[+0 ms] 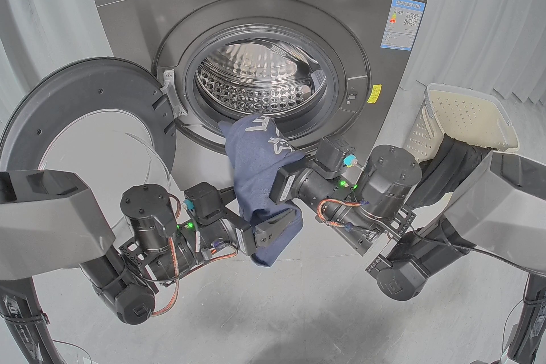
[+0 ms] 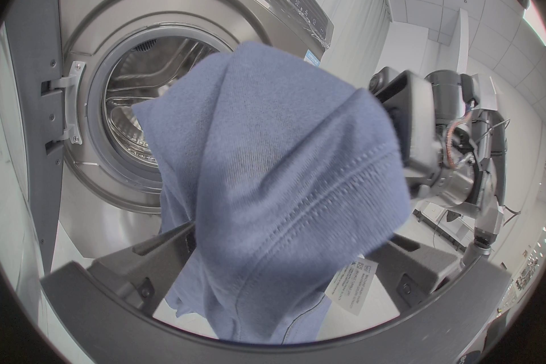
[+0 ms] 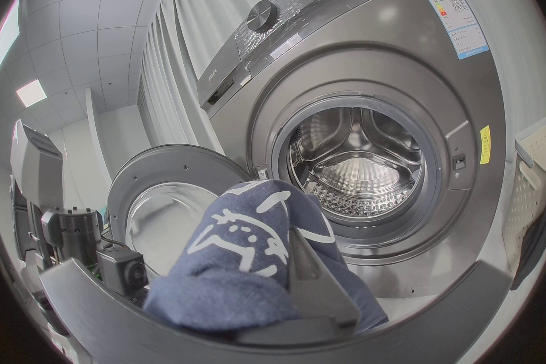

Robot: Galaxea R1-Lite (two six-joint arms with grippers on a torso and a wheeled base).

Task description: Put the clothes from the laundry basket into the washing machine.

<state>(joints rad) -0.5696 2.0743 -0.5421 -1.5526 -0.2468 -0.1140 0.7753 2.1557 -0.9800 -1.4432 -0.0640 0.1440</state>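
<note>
Holding a blue shirt (image 1: 256, 154) by the washing machine (image 1: 142, 1).
My right gripper (image 1: 280, 177) pinches it; my left gripper (image 1: 276, 228) is wide.

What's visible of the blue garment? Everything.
The blue garment is a soft navy knit with a white printed graphic, stitched hems and a white care tag. It hangs bunched before the washing machine, whose door is open, with its top at the port's lower rim. The right claw is shut on its upper part. Its lower end drapes through the open left claw.
</note>
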